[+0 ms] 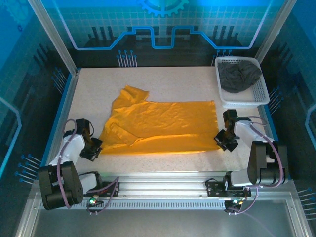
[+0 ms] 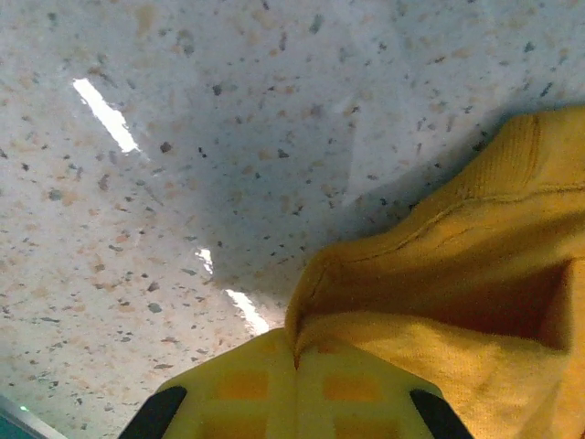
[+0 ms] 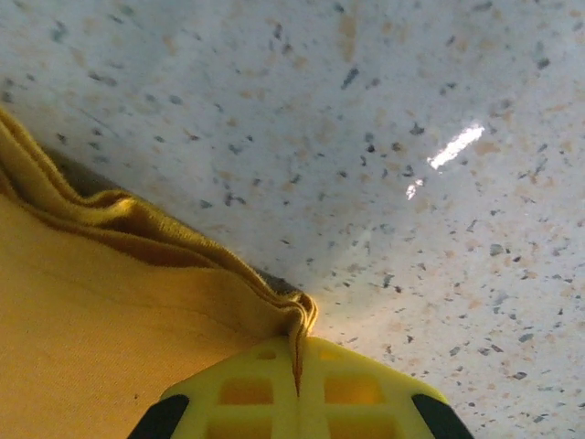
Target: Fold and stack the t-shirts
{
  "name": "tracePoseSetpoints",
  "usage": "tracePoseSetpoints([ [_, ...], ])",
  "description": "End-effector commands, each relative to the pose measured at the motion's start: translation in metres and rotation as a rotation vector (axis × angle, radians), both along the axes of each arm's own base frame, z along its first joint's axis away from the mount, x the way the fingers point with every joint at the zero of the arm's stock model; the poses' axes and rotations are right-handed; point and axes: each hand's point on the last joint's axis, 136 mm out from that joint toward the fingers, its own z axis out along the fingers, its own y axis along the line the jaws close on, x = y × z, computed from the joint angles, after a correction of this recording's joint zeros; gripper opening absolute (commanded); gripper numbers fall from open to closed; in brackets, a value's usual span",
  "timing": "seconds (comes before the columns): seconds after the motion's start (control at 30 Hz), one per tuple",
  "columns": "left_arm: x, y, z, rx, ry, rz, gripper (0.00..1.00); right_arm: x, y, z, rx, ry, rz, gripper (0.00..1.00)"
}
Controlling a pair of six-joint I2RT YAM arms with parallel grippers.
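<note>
Left fingers [image 2: 285,382] and right fingers [image 3: 288,389] pinch orange shirt [image 1: 163,123]; overhead: grey shirt [image 1: 239,76] in basket [image 1: 245,102].

The orange-yellow fabric t-shirt [image 1: 163,126] lies on the speckled table [image 1: 187,84]; the dark grey fabric t-shirt [image 1: 239,76] in the white plastic mesh basket [image 1: 262,96], far right

The work surface is a white table [image 1: 163,81] with dark and tan speckles, its glossy finish showing bright streak reflections [image 2: 105,114]. Blue wall panels [image 1: 98,22] printed with a grid, circuit lines and a gear motif [image 1: 163,6] enclose it, framed by slanted aluminium posts [image 1: 53,34]. Ribbed aluminium rails [image 1: 163,190] run along the near edge.
</note>
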Motion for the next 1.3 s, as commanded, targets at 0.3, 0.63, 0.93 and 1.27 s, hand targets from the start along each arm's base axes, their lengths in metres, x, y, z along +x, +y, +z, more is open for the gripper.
tracePoseSetpoints([
  [0.3, -0.003, 0.004, 0.009, 0.013, -0.012, 0.092, 0.38, 0.001, -0.003, 0.011, 0.002, 0.007, 0.034, 0.20],
  [0.63, 0.063, -0.029, 0.094, -0.006, -0.284, 0.049, 0.51, 0.064, 0.074, 0.113, 0.081, -0.424, 0.416, 0.51],
  [0.93, 0.097, -0.080, 0.047, -0.237, -0.247, -0.065, 0.44, 0.075, 0.237, 0.138, 0.602, -0.618, 0.916, 0.50],
  [1.27, 0.065, -0.115, 0.027, -0.193, -0.100, -0.173, 0.46, 0.067, 0.257, 0.106, 0.656, -0.522, 0.955, 0.50],
])
